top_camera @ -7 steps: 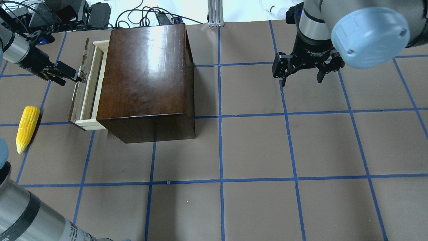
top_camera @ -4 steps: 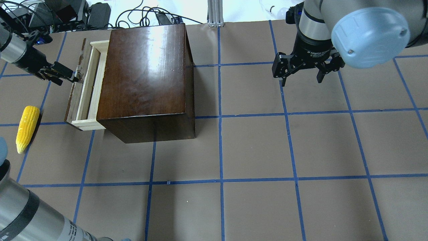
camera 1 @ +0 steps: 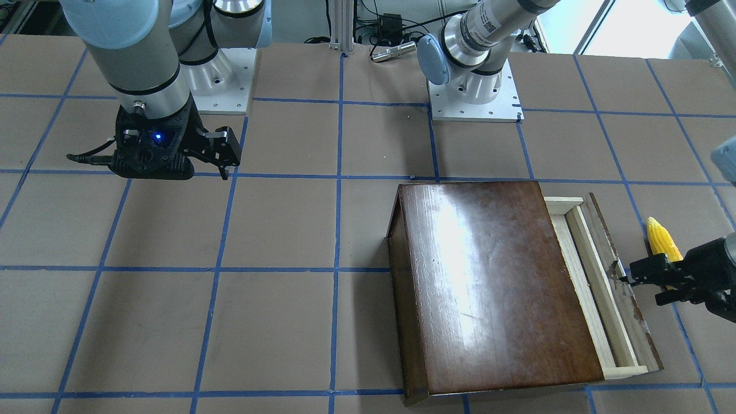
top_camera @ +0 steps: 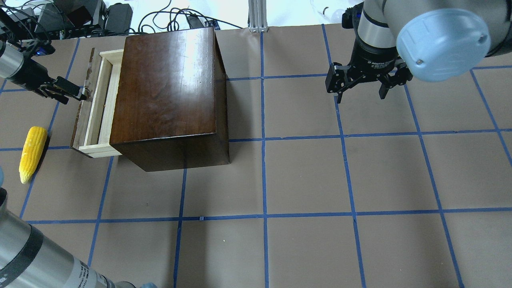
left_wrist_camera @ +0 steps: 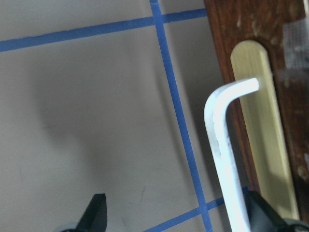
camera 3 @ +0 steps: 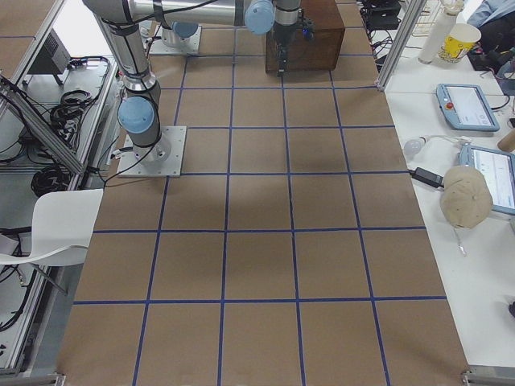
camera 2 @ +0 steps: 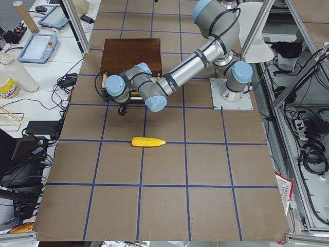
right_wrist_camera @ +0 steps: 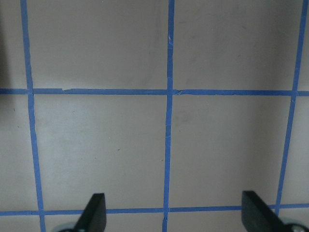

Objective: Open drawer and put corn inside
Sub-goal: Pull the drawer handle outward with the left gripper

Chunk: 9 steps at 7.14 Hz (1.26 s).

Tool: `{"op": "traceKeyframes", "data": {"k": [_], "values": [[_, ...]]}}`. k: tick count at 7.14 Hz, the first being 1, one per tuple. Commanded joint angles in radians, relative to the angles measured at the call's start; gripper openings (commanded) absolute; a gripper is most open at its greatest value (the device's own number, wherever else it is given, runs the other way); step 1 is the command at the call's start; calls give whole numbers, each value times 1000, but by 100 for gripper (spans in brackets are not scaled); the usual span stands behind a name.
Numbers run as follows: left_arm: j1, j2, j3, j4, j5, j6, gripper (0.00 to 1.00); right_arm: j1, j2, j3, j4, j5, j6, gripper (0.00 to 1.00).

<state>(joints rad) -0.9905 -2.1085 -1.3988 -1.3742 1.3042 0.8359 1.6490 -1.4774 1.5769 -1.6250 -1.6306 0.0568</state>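
The drawer is a pale-wood tray, pulled partly out of the left side of the glossy dark-brown box. My left gripper is at the drawer's front panel. In the left wrist view its jaws stand wide apart, and the whitish handle lies between them, close against the right finger. The yellow corn lies on the table just left of and nearer than the drawer, apart from it. It also shows in the front-facing view. My right gripper is open and empty, hovering far to the right.
The table is brown with a blue tape grid. Cables and electronics lie beyond the far edge behind the box. The left arm's lower link crosses the near left corner.
My left gripper has moved left, drawing the drawer out. The whole box has slid left with it and turned a little. The corn and right arm have not moved.
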Motion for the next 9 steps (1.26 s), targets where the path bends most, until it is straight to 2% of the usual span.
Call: {"op": "traceKeyframes", "data": {"k": [1,4,5,9], "values": [[0,-4,21,-11,29,2,100,0,-1,0,-1,0,0,100],[15,-5,26,-11,37,34,100,0,-1,0,0,0,0,100],[16,-5,26,-9,78,57,100,0,-1,0,0,0,0,100],[18,5,50,-17,84,69,100,0,0,0,-1,0,0,100]]}}
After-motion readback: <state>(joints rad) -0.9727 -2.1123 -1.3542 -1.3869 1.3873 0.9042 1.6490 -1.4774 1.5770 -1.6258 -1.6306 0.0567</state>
